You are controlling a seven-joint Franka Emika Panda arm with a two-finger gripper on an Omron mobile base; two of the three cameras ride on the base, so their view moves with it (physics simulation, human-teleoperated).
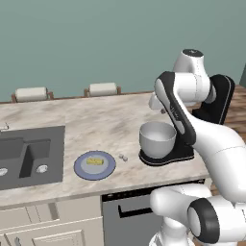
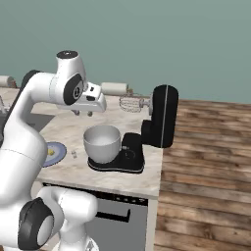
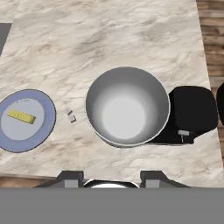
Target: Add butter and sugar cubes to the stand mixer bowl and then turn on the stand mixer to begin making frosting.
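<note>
Nothing is in the stand mixer bowl [image 3: 127, 111] yet; the butter [image 3: 21, 116] lies on the plate [image 3: 43, 127] to its left, the sugar cubes [image 3: 70, 114] between them. The gripper [image 2: 82, 112] hangs above the bowl, jaws parted and empty, so the next move is probably leftward and down to the butter.

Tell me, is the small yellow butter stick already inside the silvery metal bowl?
No, the small yellow butter stick lies on the round blue-grey plate.

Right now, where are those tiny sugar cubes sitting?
The sugar cubes lie on the marble counter, in the gap between the blue-grey plate holding the butter and the stand mixer bowl, apart from both.
</note>
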